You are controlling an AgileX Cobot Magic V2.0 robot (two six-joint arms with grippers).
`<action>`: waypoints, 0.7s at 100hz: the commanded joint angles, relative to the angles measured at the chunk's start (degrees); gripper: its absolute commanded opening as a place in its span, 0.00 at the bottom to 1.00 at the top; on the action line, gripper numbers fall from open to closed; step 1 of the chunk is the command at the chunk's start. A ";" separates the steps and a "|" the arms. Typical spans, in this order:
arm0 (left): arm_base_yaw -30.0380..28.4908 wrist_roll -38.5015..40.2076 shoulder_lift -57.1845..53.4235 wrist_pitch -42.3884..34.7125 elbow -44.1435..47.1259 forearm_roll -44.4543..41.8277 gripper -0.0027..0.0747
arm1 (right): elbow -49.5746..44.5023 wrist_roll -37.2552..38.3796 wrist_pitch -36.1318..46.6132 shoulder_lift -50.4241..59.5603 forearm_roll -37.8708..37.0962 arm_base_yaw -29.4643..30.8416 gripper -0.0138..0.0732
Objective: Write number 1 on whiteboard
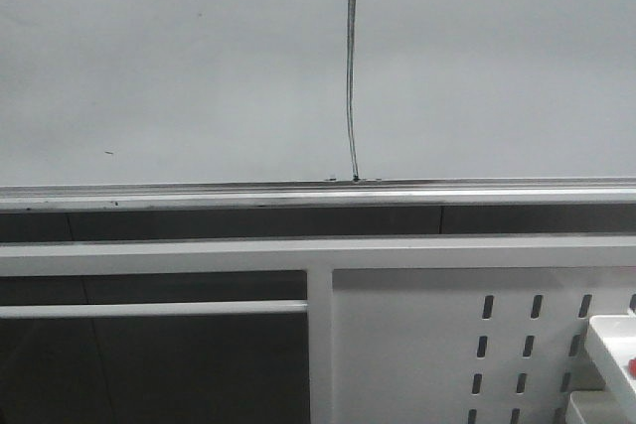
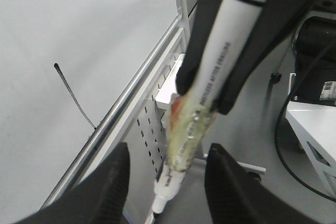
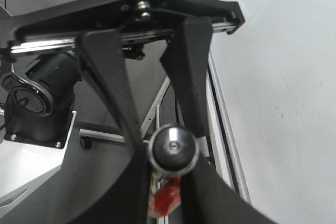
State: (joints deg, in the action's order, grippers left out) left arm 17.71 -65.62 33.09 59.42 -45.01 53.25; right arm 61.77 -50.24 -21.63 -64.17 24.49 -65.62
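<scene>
The number 1 (image 1: 349,76) is on the whiteboard (image 1: 149,67) as a single thin dark stroke. It runs nearly upright, with a slight bow low down. Its top end is thicker and rounded, and the line thins as it drops. The foot of the stroke reaches the silver rail (image 1: 199,194) along the board's lower edge, where a few tiny dark specks sit beside it. The stroke covers most of the height of the board showing above the rail. The board around it is pale grey-white and glossy, with only a couple of faint flecks off to one side.

Neither claw is at the mark. Both hang away from the board, out in front of the white slotted panel (image 1: 427,345) below the rail, and the stroke is well apart from them.

The right claw (image 2: 205,95) is clenched on a white marker (image 2: 220,56). Its two black fingers pinch the barrel, and the pen lies roughly along them. Below the grip, a yellowish wrap with a touch of red (image 2: 189,129) goes round the barrel.

The left claw (image 2: 165,182) faces the right one with its fingers spread wide, released and grasping nothing. The marker's tip end (image 2: 157,211) points down into the gap between those fingers and is clear of both.
</scene>
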 commanded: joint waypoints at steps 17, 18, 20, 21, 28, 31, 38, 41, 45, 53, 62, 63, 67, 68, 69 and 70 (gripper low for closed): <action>-0.20 -0.05 0.72 -0.88 -1.95 2.09 0.40 | 4.06 -1.10 2.88 0.33 -0.02 -0.06 0.07; -0.20 -0.05 0.72 -0.88 -1.95 2.08 0.40 | 4.06 -1.10 2.88 0.33 -0.02 -0.07 0.07; -0.20 -0.05 0.83 -0.98 -1.95 1.99 0.39 | 4.06 -1.10 2.88 0.33 -0.02 -0.24 0.07; -0.20 -0.05 0.81 -0.96 -1.95 1.99 0.38 | 4.06 -1.10 2.88 0.33 -0.02 -0.40 0.07; -0.20 -0.05 1.42 -1.21 -1.95 1.99 0.34 | 4.06 -1.20 2.33 0.33 -0.02 -1.22 0.07; -0.20 -0.05 1.68 -1.24 -1.95 2.09 0.33 | 4.06 -1.57 2.20 0.33 -0.02 -1.65 0.07; -0.20 -0.05 2.43 -1.61 -1.95 2.09 0.33 | 4.06 -2.23 1.88 0.33 -0.02 -2.45 0.07; -0.20 -0.05 2.69 -1.72 -1.95 2.09 0.33 | 4.06 -2.23 1.88 0.33 -0.02 -2.58 0.07; -0.20 -0.05 2.93 -1.77 -1.95 2.20 0.33 | 4.06 -2.23 1.88 0.33 -0.02 -2.58 0.07; -0.20 -0.05 3.38 -1.77 -1.95 2.33 0.33 | 4.06 -2.23 1.88 0.33 -0.02 -2.58 0.07; -0.20 -0.05 3.69 -1.77 -1.95 2.44 0.33 | 4.06 -2.23 2.35 0.33 -0.02 -2.58 0.07; -0.20 -0.05 3.75 -1.77 -1.95 2.44 0.33 | 4.06 -2.23 2.35 0.33 -0.02 -2.58 0.07; -0.20 -0.05 3.83 -1.66 -1.95 2.44 0.33 | 4.06 -2.23 2.74 0.33 -0.02 -2.58 0.07; -0.20 -0.05 3.83 -1.66 -1.95 2.44 0.33 | 4.06 -2.23 2.87 0.33 -0.02 -2.58 0.07; -0.20 -0.05 3.83 -1.66 -1.95 2.44 0.33 | 4.06 -2.23 2.85 0.33 -0.02 -2.58 0.07; -0.20 -0.05 3.83 -1.66 -1.95 2.44 0.33 | 4.06 -2.23 3.00 0.33 -0.02 -2.58 0.07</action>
State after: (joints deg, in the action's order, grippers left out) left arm 17.71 -65.70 36.01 61.40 -45.11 52.65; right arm 63.68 -52.17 -22.96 -64.74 22.82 -67.62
